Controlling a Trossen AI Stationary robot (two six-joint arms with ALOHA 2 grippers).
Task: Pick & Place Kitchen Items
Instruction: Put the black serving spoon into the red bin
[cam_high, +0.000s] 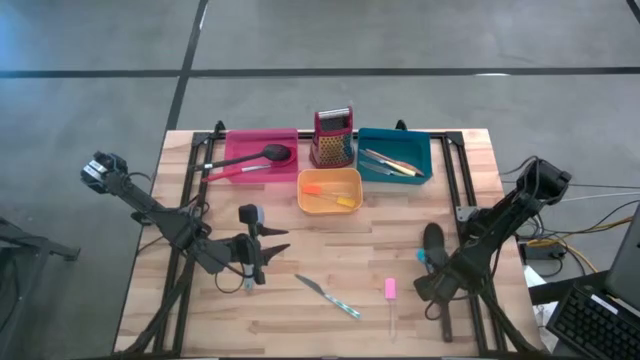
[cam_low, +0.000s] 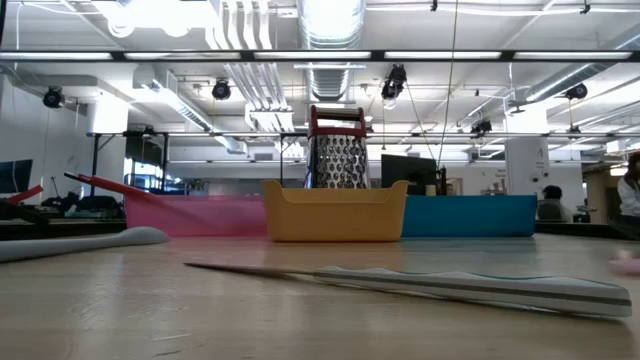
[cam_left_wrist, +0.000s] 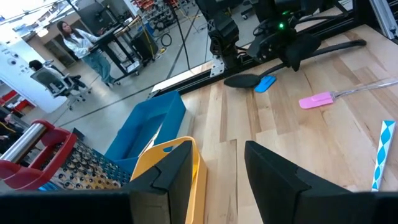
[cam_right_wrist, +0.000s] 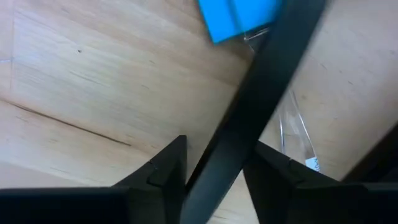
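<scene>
Right gripper (cam_right_wrist: 211, 171) low over the table's right side, 2 fingers clamped on a long black spoon (cam_high: 433, 240), handle mostly hidden beneath the arm. Blue piece (cam_right_wrist: 239, 15) beside it, cut off at the frame edge. Left gripper (cam_left_wrist: 214, 171) spread apart, empty, near the orange tray (cam_high: 329, 191).

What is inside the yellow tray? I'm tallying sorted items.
In the yellow tray, the high view shows two small spatulas, one orange and one yellow. The low view shows only its wall, hiding the contents.
</scene>
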